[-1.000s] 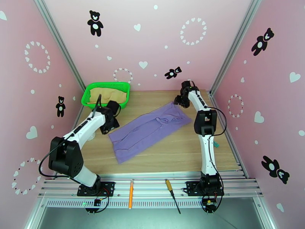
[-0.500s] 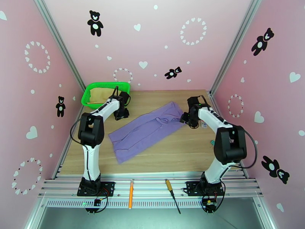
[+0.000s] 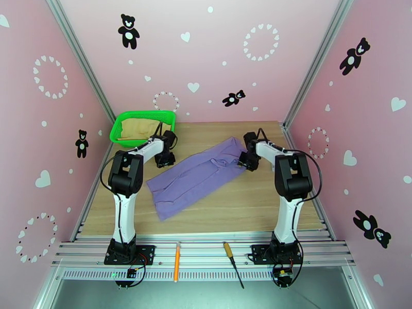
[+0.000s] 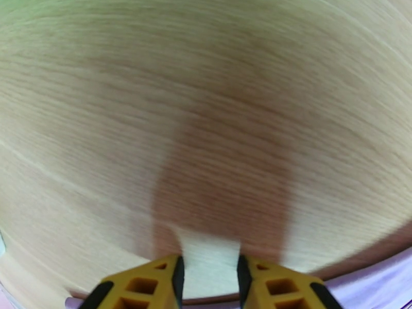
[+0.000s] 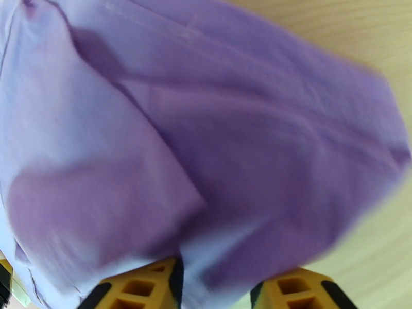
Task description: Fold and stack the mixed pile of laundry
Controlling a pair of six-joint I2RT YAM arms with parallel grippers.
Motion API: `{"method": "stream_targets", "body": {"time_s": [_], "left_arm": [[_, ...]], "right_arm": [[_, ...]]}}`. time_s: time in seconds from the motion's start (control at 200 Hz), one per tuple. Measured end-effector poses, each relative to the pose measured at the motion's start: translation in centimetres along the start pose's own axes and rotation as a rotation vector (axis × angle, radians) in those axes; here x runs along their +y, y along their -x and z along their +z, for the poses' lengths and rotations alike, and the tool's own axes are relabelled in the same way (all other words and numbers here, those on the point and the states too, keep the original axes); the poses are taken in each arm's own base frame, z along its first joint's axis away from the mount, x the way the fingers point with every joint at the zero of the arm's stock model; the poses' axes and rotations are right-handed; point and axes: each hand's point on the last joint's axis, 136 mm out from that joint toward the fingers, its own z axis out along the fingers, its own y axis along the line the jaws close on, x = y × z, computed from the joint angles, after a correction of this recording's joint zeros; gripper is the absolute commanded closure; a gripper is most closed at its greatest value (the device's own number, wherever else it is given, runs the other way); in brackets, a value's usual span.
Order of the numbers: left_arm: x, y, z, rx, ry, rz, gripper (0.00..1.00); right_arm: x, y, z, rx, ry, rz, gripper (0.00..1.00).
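The lavender-purple shirt (image 3: 201, 176) lies flat on the wooden table, running diagonally from near left to far right. The tan garment (image 3: 138, 129) sits in the green basket (image 3: 147, 115) at the back left. My left gripper (image 3: 165, 160) is low over the table, just off the shirt's far-left edge. In the left wrist view the left gripper (image 4: 208, 276) is open over bare wood, with purple cloth (image 4: 371, 289) at the lower right. My right gripper (image 3: 246, 164) is down on the shirt's far-right end. The right wrist view shows the right gripper (image 5: 216, 287) open, straddling the purple cloth (image 5: 206, 124).
An orange-handled tool (image 3: 176, 261) and a yellow-handled screwdriver (image 3: 230, 258) lie on the metal rail between the arm bases. Pink walls close in the table on three sides. Bare wood lies in front of the shirt.
The left gripper moved from beside the basket to the shirt's far-left edge. The right gripper came forward from the back onto the shirt's right end. Both jaws narrowed.
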Motion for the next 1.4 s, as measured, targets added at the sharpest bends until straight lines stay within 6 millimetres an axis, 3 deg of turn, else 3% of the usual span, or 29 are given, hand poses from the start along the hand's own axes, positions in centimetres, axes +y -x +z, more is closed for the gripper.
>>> {"method": "stream_targets", "body": {"time_s": [0.225,0.46,0.595,1.031,1.131,1.221,1.401], "left_arm": [[0.4,-1.2,-0.1,-0.058,-0.047,-0.027,0.64],[0.2,-4.2,-0.4,-0.091,-0.053,-0.033,0.64],[-0.6,-5.7,-0.5,-0.116,-0.033,-0.025,0.64],[-6.9,-11.8,-1.4,-0.119,-0.031,0.079,0.64],[-7.1,-12.2,-1.9,-0.125,-0.043,0.075,0.62],[-6.9,-12.8,-2.2,-0.119,-0.054,0.069,0.52],[-5.3,-14.6,-2.7,-0.056,-0.05,0.06,0.48]], "right_arm": [[3.6,3.9,0.8,0.005,0.035,-0.064,0.66],[9.1,8.8,1.8,-0.022,0.169,-0.139,0.65],[11.7,10.3,2.3,-0.032,0.275,-0.136,0.63],[15.7,12.7,2.9,-0.034,0.517,0.005,0.6],[16.0,13.0,2.7,-0.037,0.538,0.017,0.5],[16.2,13.2,2.5,-0.041,0.552,0.016,0.41],[16.1,13.2,1.9,-0.071,0.54,-0.061,0.33]]}}
